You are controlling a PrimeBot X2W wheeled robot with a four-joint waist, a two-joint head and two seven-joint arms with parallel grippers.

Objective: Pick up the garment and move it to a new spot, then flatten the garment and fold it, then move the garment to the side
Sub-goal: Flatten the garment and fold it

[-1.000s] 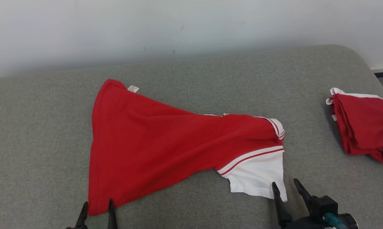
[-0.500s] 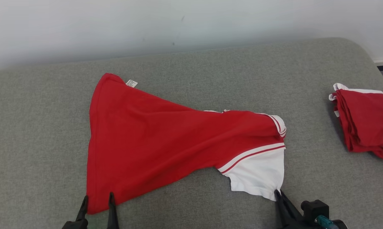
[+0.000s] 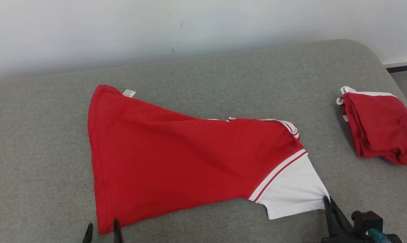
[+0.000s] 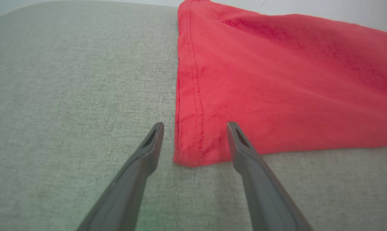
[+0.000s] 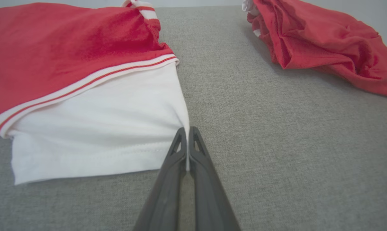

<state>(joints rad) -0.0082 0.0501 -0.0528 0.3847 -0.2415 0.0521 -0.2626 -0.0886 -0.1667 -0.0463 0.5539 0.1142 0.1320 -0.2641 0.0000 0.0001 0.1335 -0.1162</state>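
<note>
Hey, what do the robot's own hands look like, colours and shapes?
The left hand and right hand each have two long, slim, dark grey fingers tapering to a point, with a slot-shaped cut-out near each tip. Behind the right hand sits a boxy black mount with a teal plug.

**Dark claws, one teal plug**

The left claw [image 4: 195, 123] and right claw [image 5: 187, 128] each have two long, charcoal-grey fingers [image 4: 251, 173] that taper to tips with slotted hollows. Behind the right one sits a blocky black housing [image 3: 367, 217] with a teal plug [image 3: 374, 233].
</note>
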